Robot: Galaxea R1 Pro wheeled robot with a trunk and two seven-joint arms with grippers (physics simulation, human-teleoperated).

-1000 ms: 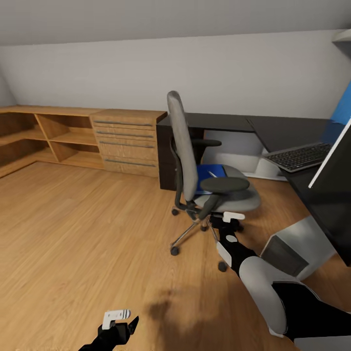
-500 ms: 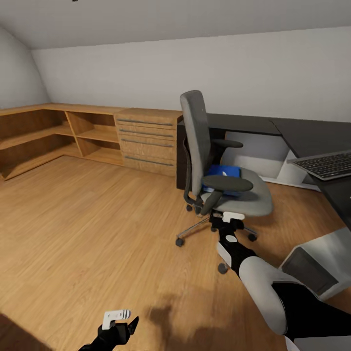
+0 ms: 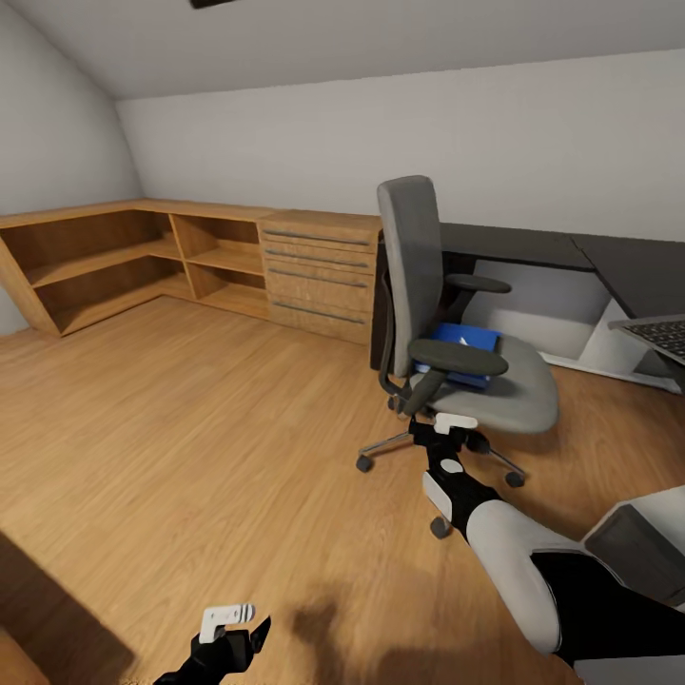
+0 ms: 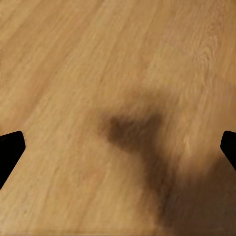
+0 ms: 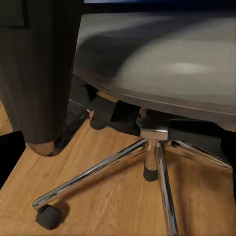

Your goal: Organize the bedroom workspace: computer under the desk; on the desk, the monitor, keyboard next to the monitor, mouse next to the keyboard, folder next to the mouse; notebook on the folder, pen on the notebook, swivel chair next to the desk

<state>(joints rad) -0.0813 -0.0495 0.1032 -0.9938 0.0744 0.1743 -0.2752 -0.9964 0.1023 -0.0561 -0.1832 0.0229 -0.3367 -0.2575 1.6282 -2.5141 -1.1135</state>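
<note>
Oak-toned floorboards fill most of what we see from the head camera, running back to low oak shelving and a chest of drawers along the grey-white wall. Right of the drawers stands the swivel chair, its tall grey back turned toward the shelving, its seat facing the desk, whose black top runs along the wall and turns toward us at the right edge. On the chair seat lies the blue folder, partly hidden behind the near black armrest. We catch a corner of the keyboard on the desk at the far right, and the silver-grey computer on the floor at lower right. Our right gripper reaches out low just in front of the chair's chrome base; we cannot tell from here how its fingers are set. Our left gripper hangs low over bare floor, well apart from the chair.

From the left wrist, we see only floorboards with a dark shadow, and black fingertips at the two opposite edges, spread wide with nothing between them.

From the right wrist, we look close at the underside of the swivel chair, its chrome spokes and a black castor on the wood. A dark fingertip shows at each side edge; the jaws appear spread, gripping nothing.
</note>
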